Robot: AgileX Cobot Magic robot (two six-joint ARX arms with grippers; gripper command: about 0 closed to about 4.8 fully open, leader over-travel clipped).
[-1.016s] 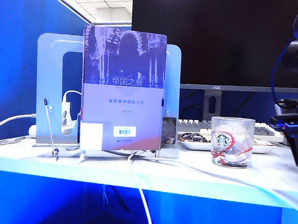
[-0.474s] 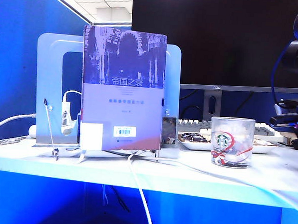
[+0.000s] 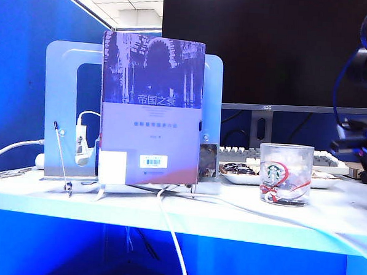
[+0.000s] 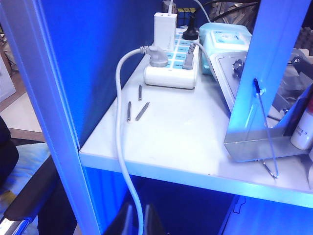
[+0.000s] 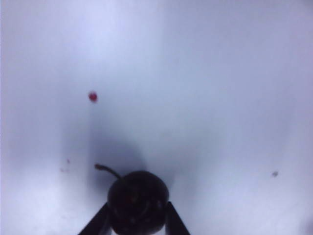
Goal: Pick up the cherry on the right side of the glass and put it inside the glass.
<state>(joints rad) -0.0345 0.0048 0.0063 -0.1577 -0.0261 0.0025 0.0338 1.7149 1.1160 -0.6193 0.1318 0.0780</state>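
The right hand (image 5: 137,226) has shifted a little toward the right edge of the outside view since a second ago. Its two fingers are squeezed on the cherry (image 5: 138,200), low over the white surface (image 5: 205,88), right of the glass (image 3: 285,173). The left hand (image 4: 136,221) hangs closed higher than the surface edge.

帝国之衰 on book (image 3: 151,111), AOC (monitor (image 3: 266,107))

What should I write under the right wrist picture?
The right claw pinches the dark cherry just above the white table.
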